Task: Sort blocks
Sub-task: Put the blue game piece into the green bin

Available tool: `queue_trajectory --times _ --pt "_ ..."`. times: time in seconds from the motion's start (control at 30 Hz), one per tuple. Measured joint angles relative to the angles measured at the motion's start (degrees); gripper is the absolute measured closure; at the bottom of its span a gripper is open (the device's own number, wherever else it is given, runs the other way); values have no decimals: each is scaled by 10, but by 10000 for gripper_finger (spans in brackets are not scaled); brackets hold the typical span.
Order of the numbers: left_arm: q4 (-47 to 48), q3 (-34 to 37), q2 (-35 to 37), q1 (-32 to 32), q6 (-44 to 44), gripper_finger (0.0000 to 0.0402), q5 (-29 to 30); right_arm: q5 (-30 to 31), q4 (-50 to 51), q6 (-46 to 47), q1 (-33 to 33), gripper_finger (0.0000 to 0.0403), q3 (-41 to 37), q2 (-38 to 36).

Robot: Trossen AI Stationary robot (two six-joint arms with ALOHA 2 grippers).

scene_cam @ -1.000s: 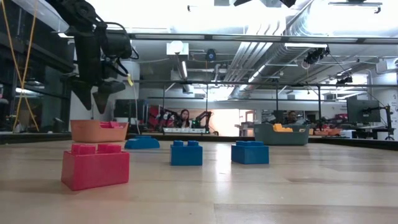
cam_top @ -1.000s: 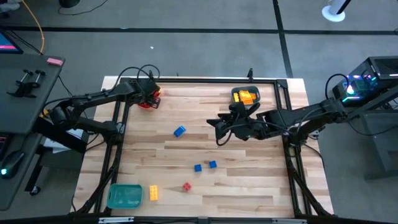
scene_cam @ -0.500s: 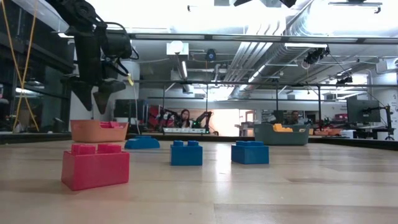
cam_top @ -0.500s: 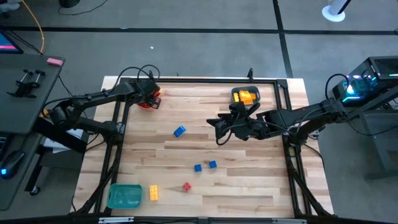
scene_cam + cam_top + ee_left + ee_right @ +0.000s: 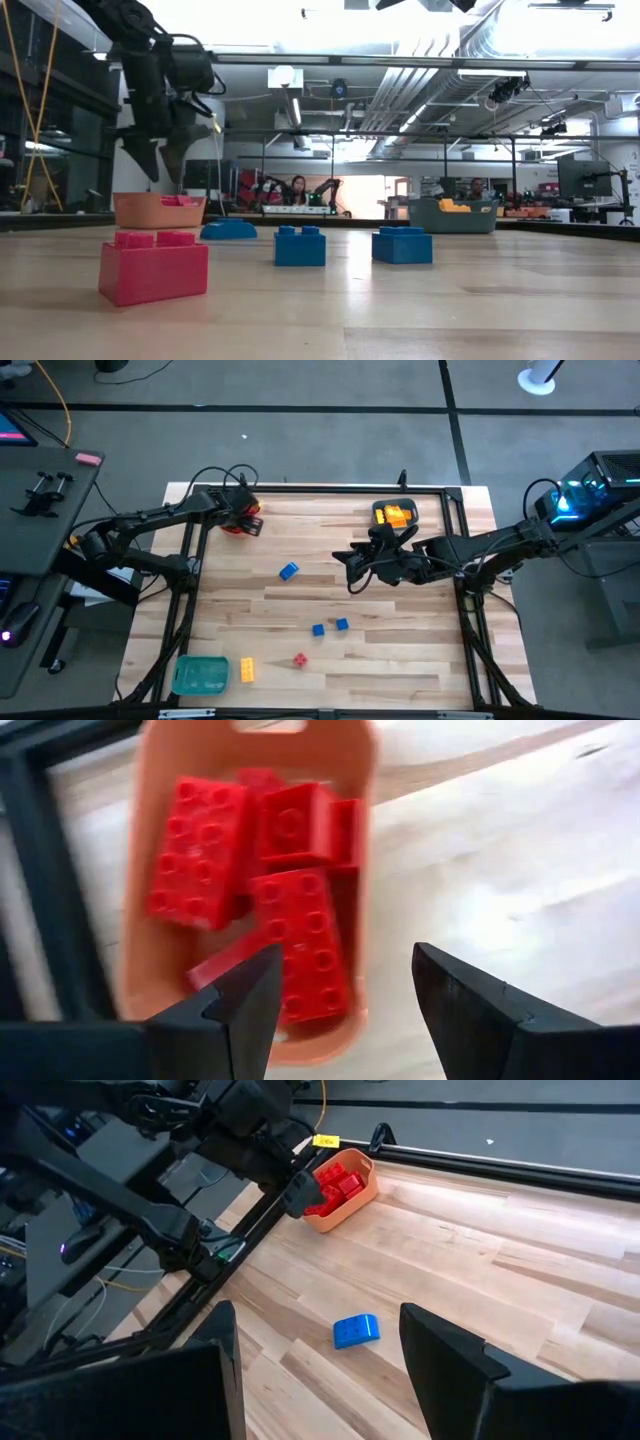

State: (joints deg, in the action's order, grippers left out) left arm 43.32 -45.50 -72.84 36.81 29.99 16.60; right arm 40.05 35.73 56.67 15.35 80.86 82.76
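Several red blocks [image 5: 270,870] lie in the orange tray [image 5: 236,525] at the table's far left. My left gripper [image 5: 345,1000] hovers open just above that tray [image 5: 158,210], holding nothing. My right gripper [image 5: 352,568] waits open above the table's middle right, fingers [image 5: 215,1370] pointing toward the left. Loose on the wood lie a blue block [image 5: 289,571], two small blue blocks [image 5: 318,629] [image 5: 342,624], a red block [image 5: 300,659] and a yellow block [image 5: 247,670]. Yellow blocks [image 5: 394,515] sit in the tray at the far edge.
A green tray [image 5: 200,675] sits at the near left corner. A black frame rail [image 5: 320,488] runs round the table edge. Bare wood lies between the blue block [image 5: 356,1330] and the orange tray [image 5: 338,1190]. People show in the room beyond the table.
My left gripper has shifted a little toward the table's right while staying above the orange tray. The blocks and my right arm have kept still.
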Motion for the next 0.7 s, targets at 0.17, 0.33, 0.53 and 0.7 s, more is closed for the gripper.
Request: queue_trajectory --times 0.17,0.33,0.53,0.7 --pt "-53 0 10 -30 -1 190 -66 0 0 -2 0 242 0 0" --pt "-177 0 56 -114 0 190 -140 0 4 -17 0 242 0 -7" --pt "-320 0 130 -278 33 190 -135 2 19 -42 0 242 0 -40" --pt "-430 20 180 -410 39 190 -86 2 33 -65 1 242 0 -70"
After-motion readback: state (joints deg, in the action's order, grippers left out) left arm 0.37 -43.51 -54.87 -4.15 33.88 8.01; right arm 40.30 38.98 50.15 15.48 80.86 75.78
